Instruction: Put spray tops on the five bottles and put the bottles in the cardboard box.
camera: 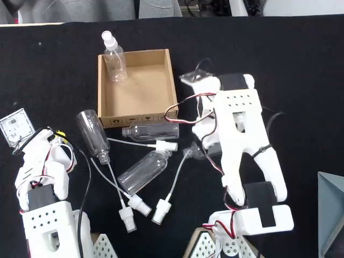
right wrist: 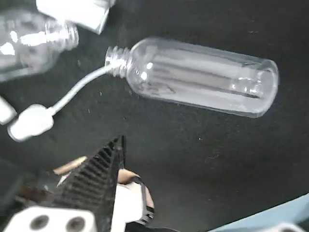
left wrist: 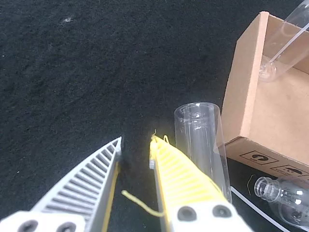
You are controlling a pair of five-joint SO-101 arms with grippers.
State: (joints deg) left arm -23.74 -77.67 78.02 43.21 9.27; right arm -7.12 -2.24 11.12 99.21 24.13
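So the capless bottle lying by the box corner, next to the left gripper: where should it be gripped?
Mid-body of the bottle, from above, with the fingers closing across its width. It lies on its side on the table, its wall is straight and even there, and the left gripper sits nearly closed right beside it.

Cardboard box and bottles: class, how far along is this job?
Done: one capped bottle sits in the cardboard box. In hand: nothing in the left gripper, which is nearly closed above bare table. Left: at least three topless bottles lie outside the box, with loose spray tops beside them; all need tops fitted, then boxing.
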